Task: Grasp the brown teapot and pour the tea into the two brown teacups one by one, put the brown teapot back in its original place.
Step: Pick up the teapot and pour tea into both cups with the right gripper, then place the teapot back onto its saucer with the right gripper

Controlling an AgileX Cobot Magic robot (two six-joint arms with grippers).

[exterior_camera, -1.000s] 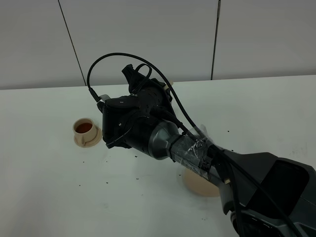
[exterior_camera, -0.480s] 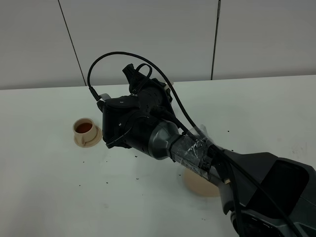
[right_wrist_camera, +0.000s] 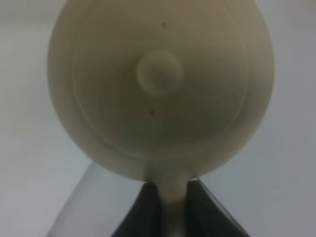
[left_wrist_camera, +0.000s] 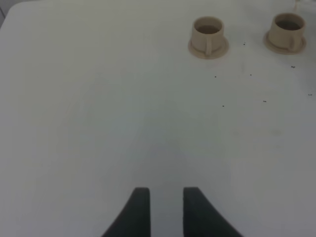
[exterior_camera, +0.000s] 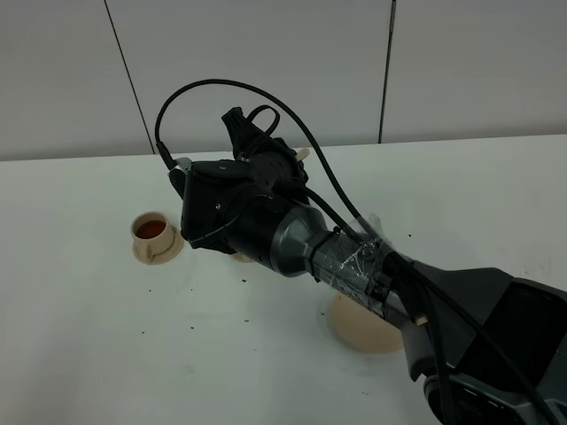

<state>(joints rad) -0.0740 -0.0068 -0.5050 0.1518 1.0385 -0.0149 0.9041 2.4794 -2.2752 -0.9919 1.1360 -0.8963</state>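
Two cups show from your left wrist, but overhead the right arm (exterior_camera: 292, 239) hides all but one teacup (exterior_camera: 152, 232) near the table's (exterior_camera: 89, 336) left edge and part of the big saucer (exterior_camera: 359, 328) at the front. Right gripper (right_wrist_camera: 168, 197) is clamped on the teapot (right_wrist_camera: 160, 89) handle, spout barely seen; left gripper (left_wrist_camera: 165, 207) idles narrowly parted, empty. Since a second ago your right wrist has lifted and rolled slightly.

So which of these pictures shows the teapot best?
The right wrist view: the teapot fills it, lid knob facing the camera, handle pinched by the right gripper. From the high camera only a sliver peeks past the arm. The left wrist view misses it.
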